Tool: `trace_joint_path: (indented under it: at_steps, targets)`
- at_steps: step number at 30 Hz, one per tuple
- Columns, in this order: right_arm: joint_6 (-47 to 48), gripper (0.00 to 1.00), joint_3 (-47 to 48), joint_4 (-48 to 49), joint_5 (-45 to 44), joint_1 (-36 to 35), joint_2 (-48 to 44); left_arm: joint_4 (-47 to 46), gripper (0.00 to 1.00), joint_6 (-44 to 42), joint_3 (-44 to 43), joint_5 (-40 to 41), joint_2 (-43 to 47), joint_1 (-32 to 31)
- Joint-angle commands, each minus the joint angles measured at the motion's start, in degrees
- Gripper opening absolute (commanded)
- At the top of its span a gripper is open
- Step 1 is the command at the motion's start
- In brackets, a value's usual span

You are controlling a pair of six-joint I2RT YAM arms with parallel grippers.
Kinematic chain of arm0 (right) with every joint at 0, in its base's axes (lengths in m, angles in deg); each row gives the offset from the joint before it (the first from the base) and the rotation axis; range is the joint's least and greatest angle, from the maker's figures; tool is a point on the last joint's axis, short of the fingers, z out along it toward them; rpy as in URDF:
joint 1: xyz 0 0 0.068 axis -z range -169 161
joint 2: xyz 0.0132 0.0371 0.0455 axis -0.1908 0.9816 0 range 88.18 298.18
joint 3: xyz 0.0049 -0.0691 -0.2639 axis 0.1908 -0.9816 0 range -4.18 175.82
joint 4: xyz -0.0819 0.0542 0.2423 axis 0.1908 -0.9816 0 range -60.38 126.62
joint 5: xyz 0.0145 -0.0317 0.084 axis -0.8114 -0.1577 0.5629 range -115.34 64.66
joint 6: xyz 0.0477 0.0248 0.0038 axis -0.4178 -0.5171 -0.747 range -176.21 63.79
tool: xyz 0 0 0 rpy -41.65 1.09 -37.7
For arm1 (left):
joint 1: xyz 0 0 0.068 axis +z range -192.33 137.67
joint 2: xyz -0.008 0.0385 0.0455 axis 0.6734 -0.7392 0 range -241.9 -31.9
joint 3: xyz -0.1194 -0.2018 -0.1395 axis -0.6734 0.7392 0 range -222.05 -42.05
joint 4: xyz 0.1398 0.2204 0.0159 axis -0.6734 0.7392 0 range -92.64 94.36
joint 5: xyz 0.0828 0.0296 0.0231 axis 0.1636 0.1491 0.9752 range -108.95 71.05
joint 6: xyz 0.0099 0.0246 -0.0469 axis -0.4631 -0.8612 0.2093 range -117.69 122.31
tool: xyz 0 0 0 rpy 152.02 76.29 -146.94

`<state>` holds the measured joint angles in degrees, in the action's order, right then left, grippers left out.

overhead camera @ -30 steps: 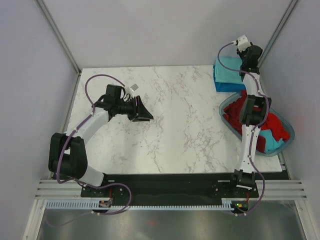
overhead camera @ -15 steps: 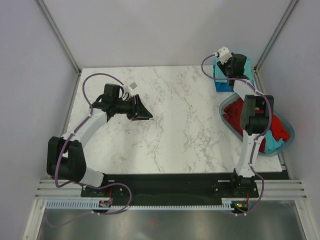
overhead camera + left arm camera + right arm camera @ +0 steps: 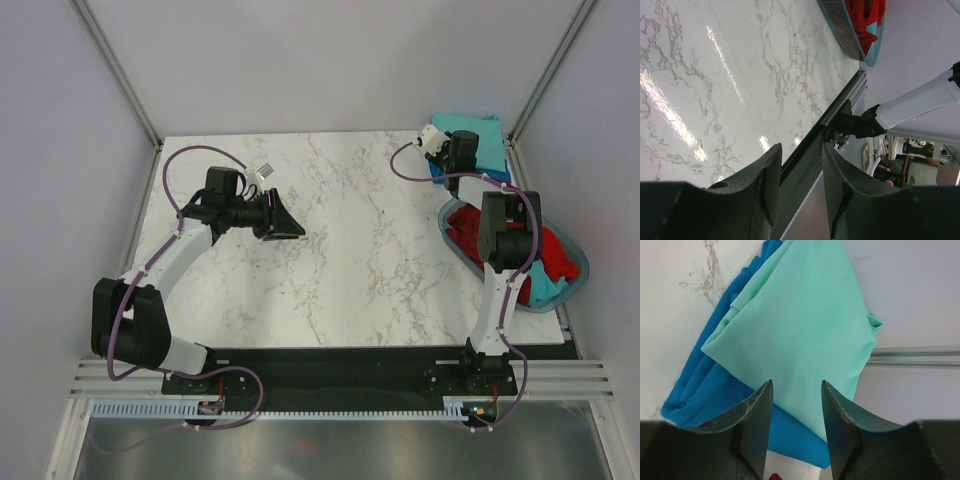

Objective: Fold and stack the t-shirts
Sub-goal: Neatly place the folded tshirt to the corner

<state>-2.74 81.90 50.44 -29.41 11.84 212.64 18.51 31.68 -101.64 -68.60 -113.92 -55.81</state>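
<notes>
A light teal-green t-shirt lies folded on a folded deeper blue t-shirt at the table's back right corner. In the right wrist view the teal shirt sits skewed on the blue one. My right gripper hovers over this stack, open and empty. Red t-shirts lie crumpled in the basket, with some teal cloth among them. My left gripper is open and empty above the left half of the table.
The translucent blue-grey oval basket stands at the right edge; it also shows in the left wrist view. A white marble table spans the middle. Grey walls and metal rails close in the back and sides.
My right gripper has swung left and forward from the back corner, uncovering the teal shirt. The left arm has hardly moved.
</notes>
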Motion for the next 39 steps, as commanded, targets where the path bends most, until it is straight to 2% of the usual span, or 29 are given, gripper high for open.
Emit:
trace_joint_path:
  at_steps: [1,17,21,25,39]
  targets:
    - [4.0,0.51,-0.6,5.9,-1.5,-0.4,1.2,-0.2,0.45,-1.4,-0.3,-1.8,2.3,0.3]
    - [6.2,0.58,0.2,1.9,1.4,-0.4,3.0,-0.2,0.45,-1.3,-0.5,-1.8,1.8,0.4]
    - [7.4,0.59,-0.5,3.0,0.4,-2.0,3.5,-0.3,0.45,-1.2,-0.7,-1.9,1.7,0.6]
    - [10.5,0.57,0.1,7.4,-4.3,-2.7,5.2,-0.2,0.45,-1.1,-0.7,-2.2,1.4,0.6]
    - [12.3,0.61,-1.8,3.8,-6.1,-3.6,2.5,-0.5,0.45,-0.9,-0.7,-2.2,1.2,0.9]
